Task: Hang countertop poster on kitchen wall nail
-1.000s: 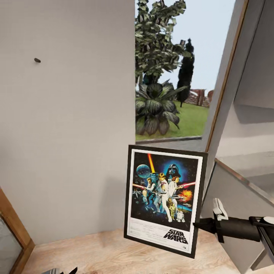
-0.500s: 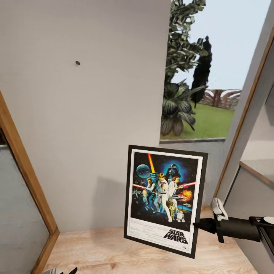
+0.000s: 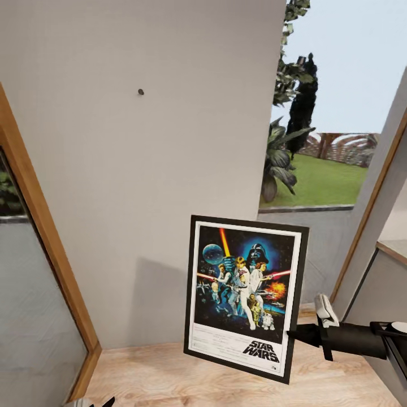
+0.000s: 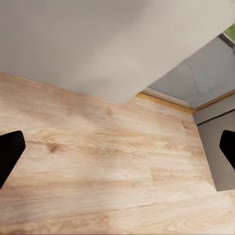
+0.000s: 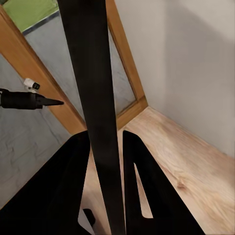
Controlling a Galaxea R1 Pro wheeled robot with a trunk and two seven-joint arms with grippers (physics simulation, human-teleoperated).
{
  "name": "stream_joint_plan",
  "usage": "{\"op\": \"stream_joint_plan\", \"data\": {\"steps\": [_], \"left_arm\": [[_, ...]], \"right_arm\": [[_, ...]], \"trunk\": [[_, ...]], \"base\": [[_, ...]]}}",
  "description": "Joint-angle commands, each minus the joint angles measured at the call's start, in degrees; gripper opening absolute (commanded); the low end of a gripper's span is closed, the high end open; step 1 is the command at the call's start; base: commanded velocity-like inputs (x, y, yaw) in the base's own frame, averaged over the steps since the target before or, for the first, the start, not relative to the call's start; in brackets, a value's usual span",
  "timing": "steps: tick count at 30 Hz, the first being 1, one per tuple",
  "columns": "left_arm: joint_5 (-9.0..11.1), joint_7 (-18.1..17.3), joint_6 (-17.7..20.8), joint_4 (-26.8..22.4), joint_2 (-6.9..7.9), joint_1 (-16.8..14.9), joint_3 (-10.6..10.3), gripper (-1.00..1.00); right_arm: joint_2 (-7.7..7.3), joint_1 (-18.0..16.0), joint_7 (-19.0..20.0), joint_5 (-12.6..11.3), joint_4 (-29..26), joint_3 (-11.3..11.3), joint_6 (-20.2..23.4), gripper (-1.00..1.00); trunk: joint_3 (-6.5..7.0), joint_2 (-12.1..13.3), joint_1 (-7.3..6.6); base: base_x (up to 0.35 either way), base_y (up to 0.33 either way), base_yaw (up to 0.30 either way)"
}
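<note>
Head view first: your poster [image 3: 245,297] hangs in mid-air in front of the light grey wall [image 3: 158,169], upright with a slight tilt, its Star Wars artwork facing the camera. Your right gripper [image 3: 295,334] reaches it from the side away from the wall's wooden door frame [image 3: 51,249] and pinches the lower part of that black edge, so you are holding the poster by its frame.

Look up the wall from the poster and you find the wall nail [image 3: 141,91], a small dark dot well above the poster's top edge and off toward the door-frame side. The poster and the nail are well apart. Below the poster lies the wooden floor [image 3: 169,373], with the poster's bottom edge clear of it. On the far side of the poster from the nail, an opening gives onto lawn, plants [image 3: 282,152] and sky.

Right wrist view: the poster [image 5: 95,112] shows edge-on as a dark strip running between your two black fingers [image 5: 73,191], which sit close against it on both sides, clamped tight.

Left wrist view: your left gripper [image 4: 117,152] looks down at the wooden floor [image 4: 107,171] beside the foot of the wall [image 4: 98,44]. Its two dark fingertips [image 4: 9,154] stand far apart at opposite sides of the frame, spread wide with nothing between them.
</note>
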Motion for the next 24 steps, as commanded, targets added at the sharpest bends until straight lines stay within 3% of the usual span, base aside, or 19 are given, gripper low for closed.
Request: {"op": "stream_joint_plan", "data": {"steps": [1, 15, 24], "left_arm": [[0.4, -0.1, -0.3, 0.0, -0.01, -0.1, -0.5, 1.00], [0.4, -0.1, -0.3, 0.0, 0.01, -0.1, -0.5, 1.00], [0.4, -0.3, -0.4, 0.0, 0.15, -0.1, -0.4, 1.00]], "right_arm": [[0.00, -0.1, 0.4, 0.1, 0.0, 0.0, 0.7, -1.00], [0.00, -0.1, 0.4, 0.1, 0.0, -0.1, 0.8, -1.00], [0.00, -0.1, 0.4, -0.1, -0.2, -0.1, 0.9, -1.00]], "trunk": [[-0.13, -0.1, 0.04], [-0.13, -0.1, 0.04], [-0.13, -0.1, 0.04]], "base": [[0.032, 0.166, 0.000], [0.006, 0.030, 0.095], [0.000, 0.000, 0.015]]}}
